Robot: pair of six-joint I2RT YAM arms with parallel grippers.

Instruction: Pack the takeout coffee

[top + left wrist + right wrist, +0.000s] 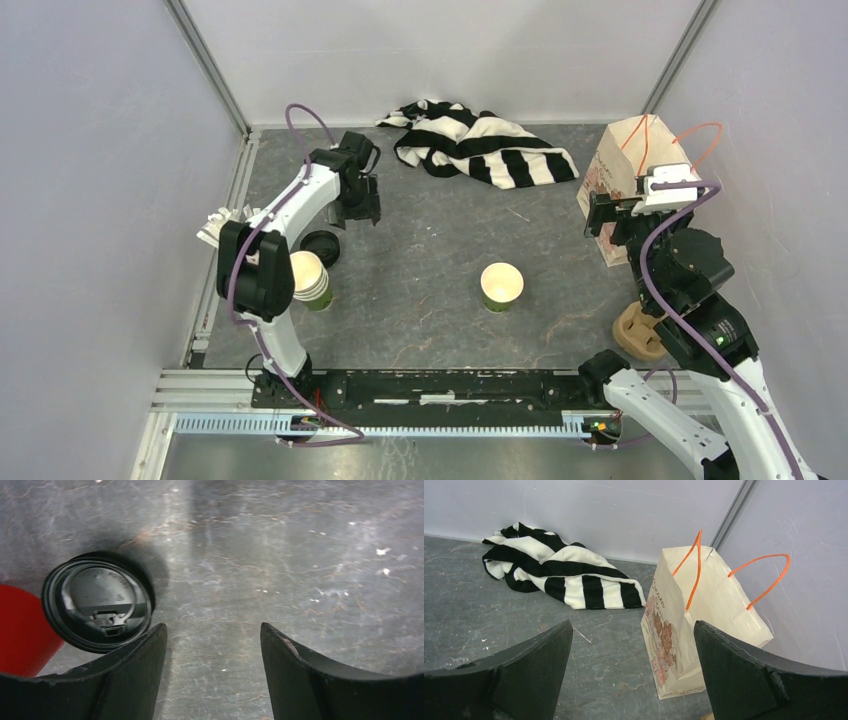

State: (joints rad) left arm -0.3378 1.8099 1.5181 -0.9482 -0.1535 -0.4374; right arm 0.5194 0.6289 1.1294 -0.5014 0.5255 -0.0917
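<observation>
No lidded green cup shows in any view. A single lidless green cup point(501, 286) stands on the mat near the middle. A loose black lid point(322, 247) lies flat at the left and also shows in the left wrist view point(97, 602). My left gripper point(360, 212) is open and empty above the mat just beyond the lid; in its own view the gripper point(212, 630) has bare mat between its fingers, with the lid to the left. My right gripper point(610, 222) is open and empty next to the paper bag point(630, 165). In its own view the gripper point(631, 627) faces the bag point(694, 625).
A stack of lidless green cups point(312, 280) stands by the left arm. A black-and-white striped cloth point(480, 145) lies at the back and shows in the right wrist view point(559, 575). A brown cardboard holder point(640, 335) sits by the right arm. A red shape point(20, 630) is left of the lid.
</observation>
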